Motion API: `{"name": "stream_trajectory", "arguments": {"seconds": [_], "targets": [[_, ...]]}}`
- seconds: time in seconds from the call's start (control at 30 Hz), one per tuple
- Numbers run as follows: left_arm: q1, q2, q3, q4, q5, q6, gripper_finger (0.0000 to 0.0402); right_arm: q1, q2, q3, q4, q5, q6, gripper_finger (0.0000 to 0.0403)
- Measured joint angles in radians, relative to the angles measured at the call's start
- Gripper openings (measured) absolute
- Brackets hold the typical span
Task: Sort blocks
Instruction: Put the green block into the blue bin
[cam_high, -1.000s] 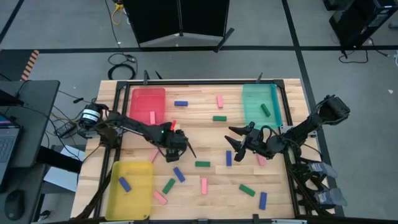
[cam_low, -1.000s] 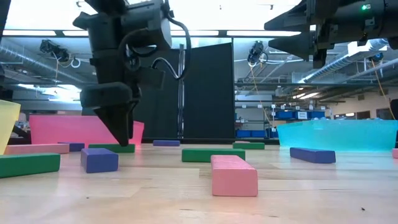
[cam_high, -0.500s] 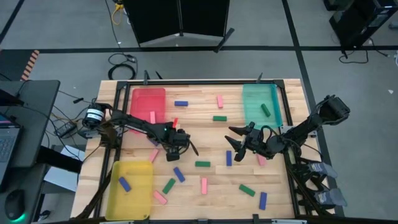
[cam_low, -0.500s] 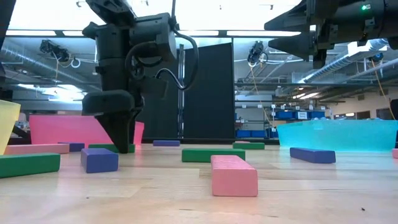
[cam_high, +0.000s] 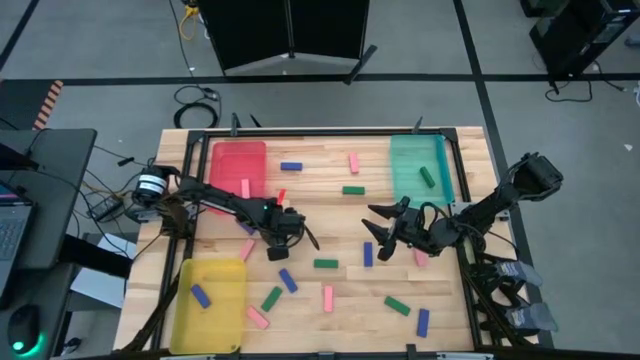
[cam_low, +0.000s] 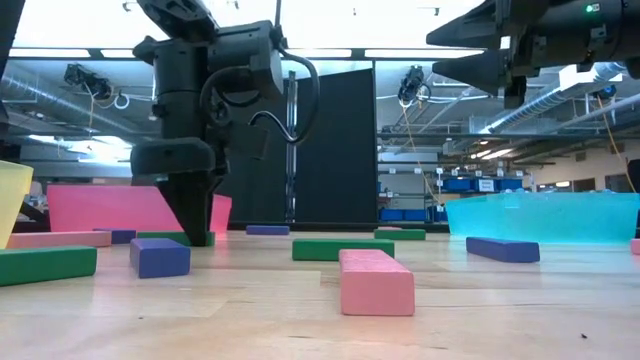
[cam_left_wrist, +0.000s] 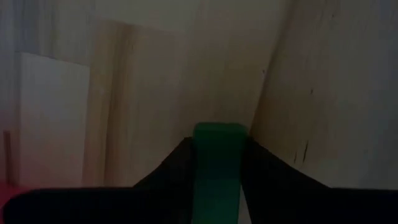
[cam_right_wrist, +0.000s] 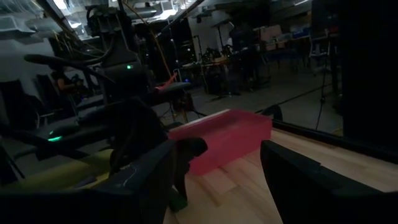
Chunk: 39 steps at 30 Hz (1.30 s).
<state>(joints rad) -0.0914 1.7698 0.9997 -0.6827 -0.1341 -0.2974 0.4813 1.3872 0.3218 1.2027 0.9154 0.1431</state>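
Green block (cam_left_wrist: 216, 163) sits clamped between left pincer (cam_left_wrist: 216, 186) fingers.

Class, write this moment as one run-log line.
left gripper: down at table, shut on green block | right gripper: open, raised mid-table | teal tray: one green block

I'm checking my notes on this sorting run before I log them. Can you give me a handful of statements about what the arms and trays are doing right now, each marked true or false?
1. The left end effector is closed on a green block. True.
2. The right end effector holds a blue block. False: it hangs open above the table, holding nothing.
3. A green block lies in the teal tray. True.
4. The yellow tray holds a pink block. False: a blue block lies in it.
5. The red tray holds a pink block. True.
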Motion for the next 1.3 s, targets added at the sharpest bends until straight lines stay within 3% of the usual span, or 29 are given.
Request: {"name": "stream_trajectory", "arguments": {"seconds": [0.17,0.33,0.63,0.83,1.17,1.3], "targets": [[0.0,-0.007,0.095,-0.069,-0.02,-0.029,0.01,0.046,-0.023,0.0,0.02,0.0,-0.077,0.0245],[-0.002,-0.02,0.252,-0.01,-0.063,0.008,0.01,0.113,-0.118,0.0,0.042,0.0,-0.193,0.0245],[0.076,0.023,0.38,0.464,-0.132,0.082,0.01,0.295,-0.324,0.051,0.062,0.0,-0.493,0.0245],[0.141,0.174,0.486,0.727,-0.129,0.084,0.01,0.346,-0.341,0.117,0.058,-0.004,-0.63,0.0245],[0.224,0.524,0.879,0.79,-0.059,0.032,0.01,0.347,-0.302,0.173,0.059,-0.004,-0.68,0.0245],[0.236,0.612,0.981,0.867,-0.025,-0.005,0.01,0.346,-0.294,0.173,0.059,-0.003,-0.675,0.0245]]}}
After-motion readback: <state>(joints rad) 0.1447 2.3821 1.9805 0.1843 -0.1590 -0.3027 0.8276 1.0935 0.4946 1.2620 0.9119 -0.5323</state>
